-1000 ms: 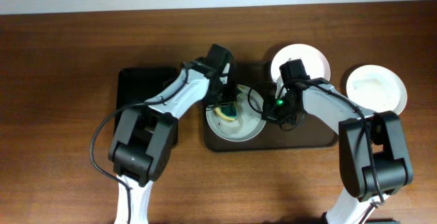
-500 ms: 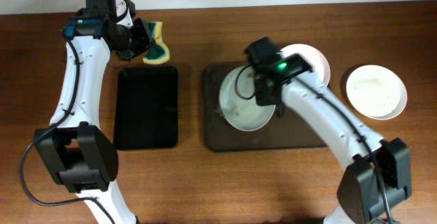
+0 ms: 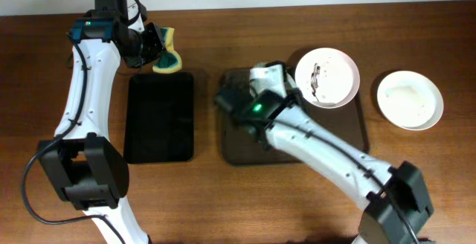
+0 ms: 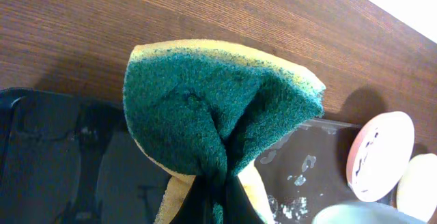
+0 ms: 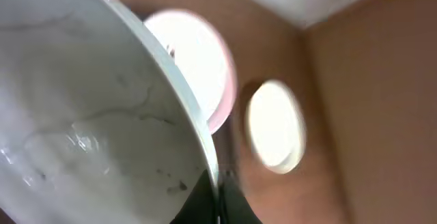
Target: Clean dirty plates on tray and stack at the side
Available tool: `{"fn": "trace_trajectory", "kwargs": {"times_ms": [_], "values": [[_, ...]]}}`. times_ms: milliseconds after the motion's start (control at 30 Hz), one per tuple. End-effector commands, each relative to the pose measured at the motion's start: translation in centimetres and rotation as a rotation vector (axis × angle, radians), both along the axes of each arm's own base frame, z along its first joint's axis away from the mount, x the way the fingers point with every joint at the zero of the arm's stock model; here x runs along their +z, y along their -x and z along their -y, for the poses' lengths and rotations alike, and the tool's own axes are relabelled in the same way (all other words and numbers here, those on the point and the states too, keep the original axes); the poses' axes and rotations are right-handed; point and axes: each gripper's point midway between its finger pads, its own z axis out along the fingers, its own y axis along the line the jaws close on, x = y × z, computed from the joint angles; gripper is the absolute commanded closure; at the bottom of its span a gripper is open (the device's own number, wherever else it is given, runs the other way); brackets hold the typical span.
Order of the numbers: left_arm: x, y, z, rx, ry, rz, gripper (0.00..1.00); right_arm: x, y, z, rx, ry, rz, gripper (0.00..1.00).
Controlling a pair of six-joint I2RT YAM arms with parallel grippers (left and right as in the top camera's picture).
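Sponge (image 4: 205, 108) and tilted plate (image 5: 75, 115) gripped
Pinches sponge tight in left gripper (image 4: 213, 207), upper left; clamps tilted plate's rim in right gripper (image 5: 215, 197) over tray (image 3: 349, 143), centre, near smeared plate (image 3: 327, 76).

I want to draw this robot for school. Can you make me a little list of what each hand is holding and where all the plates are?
left gripper: shut on the sponge, by the black tray's far edge
sponge: yellow with a green side, folded
right gripper: shut on the rim of the held plate
held plate: white, tilted
smeared plate: at the brown tray's far right corner, dark marks on it
side plate: on the table, right of the brown tray, looks clean
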Motion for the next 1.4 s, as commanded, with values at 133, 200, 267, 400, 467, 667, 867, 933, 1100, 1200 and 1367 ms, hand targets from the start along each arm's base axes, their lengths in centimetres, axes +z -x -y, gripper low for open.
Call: {"fn": "trace_trajectory", "kwargs": {"times_ms": [133,200,267,400,467,667,867,933,1100,1200,1367], "values": [[0.0,0.2,2.3,-0.054,-0.053,0.012,1.00,-1.5,-3.2,12.7,-0.202,-0.868,-0.225,0.96],[-0.2,0.2,2.2,-0.046,-0.088,0.012,1.00,-1.6,-1.9,22.9,-0.447,-0.910,-0.111,0.96],[-0.2,0.2,2.4,-0.049,-0.088,0.013,1.00,-1.8,1.1,32.0,-0.674,-0.921,0.020,0.96],[-0.2,0.2,2.4,-0.049,-0.088,0.013,1.00,-6.6,5.4,41.1,-0.947,-0.953,0.110,0.96],[-0.1,0.1,2.4,-0.050,-0.088,0.015,1.00,-10.5,4.6,40.9,-0.965,-0.957,0.025,0.96],[-0.2,0.1,2.3,-0.047,-0.092,0.015,1.00,-9.8,0.8,38.6,-0.854,-0.981,-0.028,0.60],[-0.3,0.2,1.9,-0.038,-0.112,0.009,1.00,-8.4,-7.0,21.3,-0.289,-0.917,-0.342,0.51],[-0.3,0.2,2.0,-0.038,-0.112,0.008,1.00,-12.2,-6.4,18.8,-0.296,-0.824,-0.455,0.59],[-0.5,0.5,1.9,-0.040,-0.117,-0.003,1.00,-17.3,-5.0,18.7,-0.383,-0.797,-0.450,0.63],[-0.5,0.5,1.9,-0.040,-0.117,-0.003,1.00,-19.4,-5.3,17.7,-0.334,-0.831,-0.422,0.65],[-0.6,0.6,1.8,-0.039,-0.120,-0.010,1.00,-17.5,-1.2,10.1,-0.193,-0.813,-0.637,0.83]]}}
